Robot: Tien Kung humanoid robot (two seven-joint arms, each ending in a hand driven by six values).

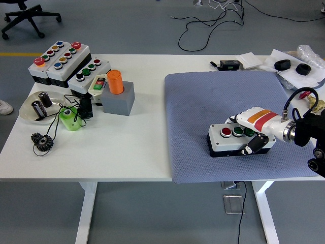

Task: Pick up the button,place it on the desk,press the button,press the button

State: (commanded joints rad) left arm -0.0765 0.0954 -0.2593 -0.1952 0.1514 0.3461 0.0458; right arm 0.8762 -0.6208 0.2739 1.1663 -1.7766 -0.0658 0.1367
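A white and black button box (229,140) with a red button and two green buttons on top lies on the blue-grey mat (203,107) at the front right. My right hand (252,135), white with a red stripe, is shut on the box's right end, with fingers over its top and the thumb on its front side. The box looks flat on the mat. My left hand is not in view.
At the far left stand several other button boxes (61,61), a grey block with an orange cylinder (118,91), a plate of small parts (35,108), a green piece (69,119) and a black gear (42,141). Small black and white items (231,64) lie at the far right.
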